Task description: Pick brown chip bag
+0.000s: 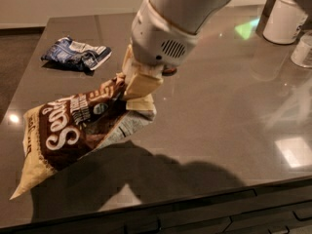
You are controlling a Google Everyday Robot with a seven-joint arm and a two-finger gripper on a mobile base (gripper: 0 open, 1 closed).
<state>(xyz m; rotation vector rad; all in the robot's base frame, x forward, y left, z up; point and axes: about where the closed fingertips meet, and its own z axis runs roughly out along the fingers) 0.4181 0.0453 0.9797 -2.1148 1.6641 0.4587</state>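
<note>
The brown chip bag (73, 130) is dark brown and cream with white lettering. It hangs tilted above the grey table (219, 121), its right end pinched and raised, its lower left corner pointing down near the table's front edge. My gripper (136, 89) comes down from the big white arm at the top middle and is shut on the bag's upper right end. Its cream fingers (141, 82) clamp the crumpled bag top.
A smaller blue-and-white bag (78, 53) lies at the table's back left. A white cylindrical container (285, 18) and a clear cup (303, 50) stand at the back right. The table's front edge (170, 206) runs along the bottom, drawers below it.
</note>
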